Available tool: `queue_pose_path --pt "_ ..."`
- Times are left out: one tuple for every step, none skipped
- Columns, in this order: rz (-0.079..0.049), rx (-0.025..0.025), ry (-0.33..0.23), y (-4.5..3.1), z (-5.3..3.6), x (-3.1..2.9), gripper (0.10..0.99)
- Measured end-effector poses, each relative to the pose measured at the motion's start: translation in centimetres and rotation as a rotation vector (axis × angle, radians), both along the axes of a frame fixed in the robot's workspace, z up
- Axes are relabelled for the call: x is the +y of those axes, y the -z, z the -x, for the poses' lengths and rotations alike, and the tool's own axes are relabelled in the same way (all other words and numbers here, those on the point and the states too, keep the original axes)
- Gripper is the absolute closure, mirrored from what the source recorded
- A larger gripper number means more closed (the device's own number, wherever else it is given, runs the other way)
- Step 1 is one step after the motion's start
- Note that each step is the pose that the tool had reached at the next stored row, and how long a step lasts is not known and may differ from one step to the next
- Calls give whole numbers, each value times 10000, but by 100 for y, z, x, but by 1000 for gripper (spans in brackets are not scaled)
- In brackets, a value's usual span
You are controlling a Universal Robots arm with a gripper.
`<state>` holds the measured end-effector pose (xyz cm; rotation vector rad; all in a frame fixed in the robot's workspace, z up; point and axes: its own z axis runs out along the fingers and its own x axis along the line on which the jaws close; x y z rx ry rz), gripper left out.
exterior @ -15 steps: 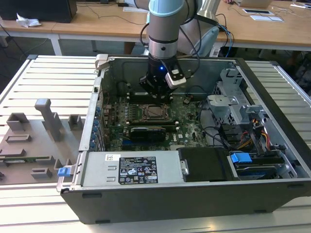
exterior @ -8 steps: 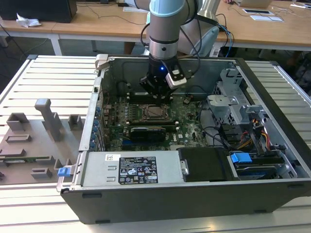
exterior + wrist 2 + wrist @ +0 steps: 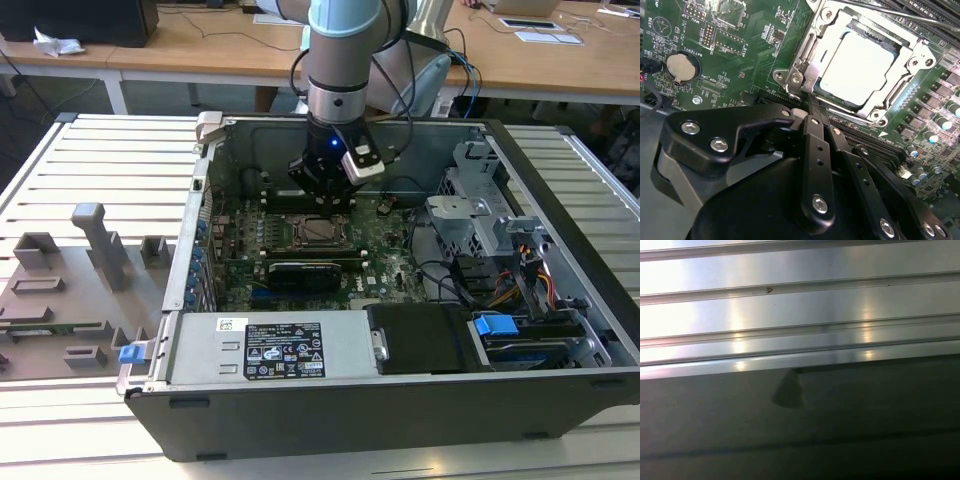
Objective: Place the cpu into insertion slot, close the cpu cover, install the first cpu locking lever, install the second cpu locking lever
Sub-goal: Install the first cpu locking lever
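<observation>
The cpu (image 3: 860, 62) lies flat in the socket on the green motherboard, its silver top bright; in the exterior view the cpu (image 3: 322, 231) is just in front of the arm. The cpu cover (image 3: 811, 75), a silvery frame, lies down around it. My gripper (image 3: 812, 107) is shut, its black fingers (image 3: 815, 150) pressed together with the tips at the socket's near edge, nothing visibly held. In the exterior view my gripper (image 3: 322, 190) hangs low inside the open case, just behind the socket. A thin metal rod (image 3: 890, 12) runs along the socket's far side.
A long black card (image 3: 300, 272) lies in front of the socket. The power supply (image 3: 270, 350) fills the case front, the drive cage and cables (image 3: 480, 225) the exterior view's right. A coin battery (image 3: 680, 66) sits on the board. Grey fixtures (image 3: 60, 290) stand outside the case.
</observation>
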<state>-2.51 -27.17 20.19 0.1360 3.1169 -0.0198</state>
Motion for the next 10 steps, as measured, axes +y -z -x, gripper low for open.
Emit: queue_pose_path --pt "-6 -7 -1 -11 -1 1 980" --pt "-2 -4 0 -33 -1 1 980" --pt "4 2 0 -67 1 -1 980" --pt "4 2 0 -115 0 0 980" --pt "4 1 -1 -131 1 -3 980" --pt "2 1 -1 -134 0 -11 980" --pt "4 3 1 -134 2 -43 980" --pt "5 3 2 -134 2 -67 980" --pt "4 2 1 -134 3 -105 980" --pt "4 1 -1 -134 2 -136 980"
